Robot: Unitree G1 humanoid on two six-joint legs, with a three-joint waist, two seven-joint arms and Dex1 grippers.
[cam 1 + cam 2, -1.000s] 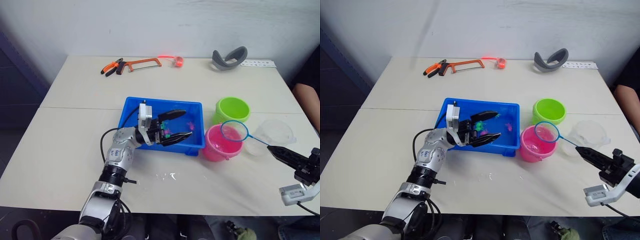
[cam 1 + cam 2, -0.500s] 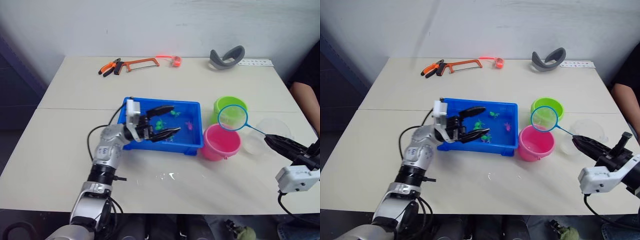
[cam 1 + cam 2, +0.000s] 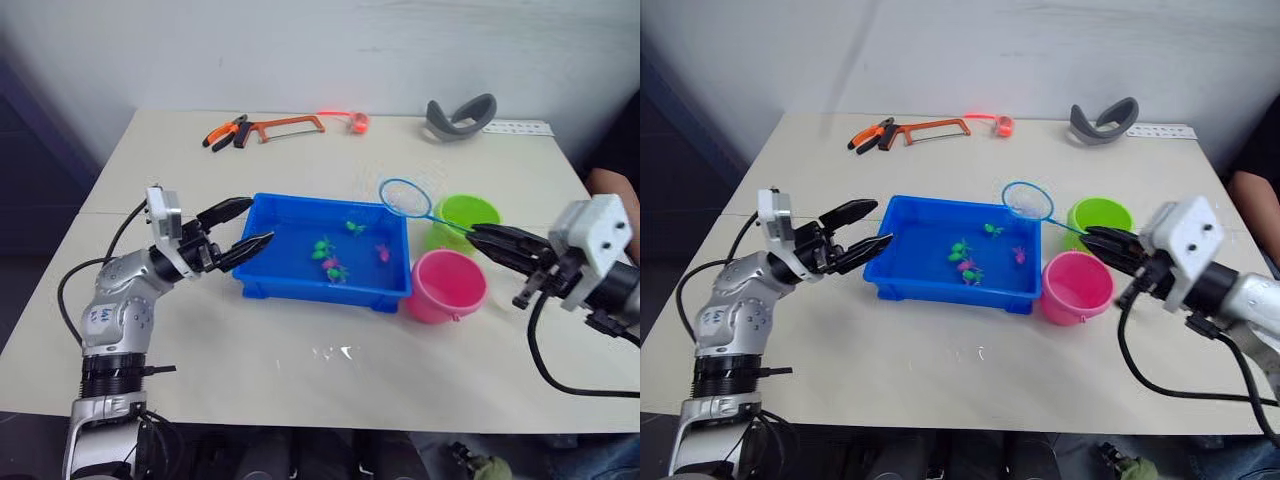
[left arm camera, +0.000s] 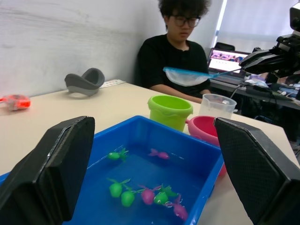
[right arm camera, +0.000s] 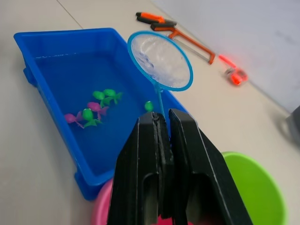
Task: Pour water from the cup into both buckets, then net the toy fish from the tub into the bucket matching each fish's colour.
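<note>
The blue tub (image 3: 262,273) holds water and several tiny toy fish, green (image 3: 322,247) and pink (image 3: 383,253). My right gripper (image 3: 473,234) is shut on the thin handle of the net (image 3: 405,198). Its blue hoop hangs in the air over the tub's far right corner. The mesh looks empty in the right wrist view. The lime green bucket (image 3: 470,212) and the pink bucket (image 3: 448,285) stand just right of the tub. The clear cup (image 4: 217,105) stands beyond them. My left gripper (image 3: 258,221) is open, higher than the tub's left rim and outside it.
A hacksaw (image 3: 287,126), orange pliers (image 3: 224,133), a small red item (image 3: 355,122) and a grey curved object (image 3: 458,115) lie along the table's far edge. A person (image 4: 180,47) sits at the table's right end, forearm (image 3: 612,190) near the corner.
My right gripper swung the net left, from above the buckets to above the tub's far right corner. My left gripper drew back from above the tub to its left side.
</note>
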